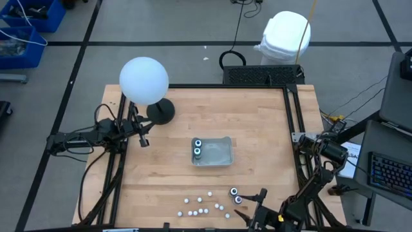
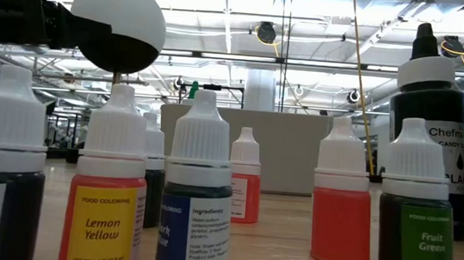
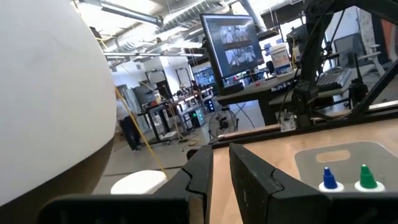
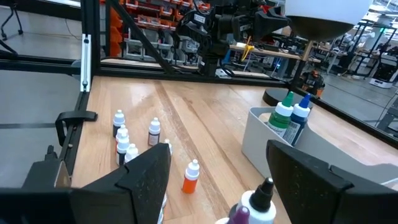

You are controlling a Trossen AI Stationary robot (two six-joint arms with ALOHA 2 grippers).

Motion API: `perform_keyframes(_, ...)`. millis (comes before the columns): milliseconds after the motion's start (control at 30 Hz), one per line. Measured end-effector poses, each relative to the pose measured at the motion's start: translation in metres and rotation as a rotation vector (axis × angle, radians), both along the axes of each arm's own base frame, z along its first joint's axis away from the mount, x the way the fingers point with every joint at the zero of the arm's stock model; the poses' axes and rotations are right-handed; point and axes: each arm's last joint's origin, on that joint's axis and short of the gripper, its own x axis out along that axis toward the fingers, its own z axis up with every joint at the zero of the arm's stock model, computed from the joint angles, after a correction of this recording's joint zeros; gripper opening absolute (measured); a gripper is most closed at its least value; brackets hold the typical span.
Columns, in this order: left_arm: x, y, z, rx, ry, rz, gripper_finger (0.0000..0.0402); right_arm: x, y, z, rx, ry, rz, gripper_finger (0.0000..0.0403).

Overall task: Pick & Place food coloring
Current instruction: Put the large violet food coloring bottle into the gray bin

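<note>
The food coloring stands in two places. Two dark bottles (image 1: 197, 147) with a blue tip and a green tip (image 4: 291, 117) are upright inside the clear tray (image 1: 219, 154). Several small white-capped vials (image 1: 201, 205) and two larger dark bottles (image 1: 235, 195) stand on the wood near the table's near edge. My right gripper (image 1: 253, 205) (image 4: 217, 180) is open and well above the table, just right of the vials. A black-tipped bottle (image 4: 260, 200) stands beyond and below its spread fingers, untouched. My left gripper (image 1: 143, 136) (image 3: 221, 171) is slightly open and waits beside the lamp, left of the tray.
A white globe lamp (image 1: 144, 80) on a dark round base (image 1: 161, 111) stands at the table's far left, close to my left arm. A black frame (image 1: 293, 109) runs along the table's edges. Bare wood lies between the tray and the vials.
</note>
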Motion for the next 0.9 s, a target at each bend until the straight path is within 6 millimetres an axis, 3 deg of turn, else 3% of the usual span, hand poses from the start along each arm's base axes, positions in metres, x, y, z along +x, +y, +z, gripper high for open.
perform_keyframes(367, 0.000, 0.000, 0.001, 0.020, -0.003, 0.005, 0.0063, -0.006, -0.011, -0.016, -0.015, 0.009, -0.008, 0.0256)
perform_keyframes(900, -0.001, 0.000, 0.002, 0.024, -0.017, 0.006, 0.0063, -0.004, -0.007, -0.014, 0.053, 0.015, 0.039, 0.0256)
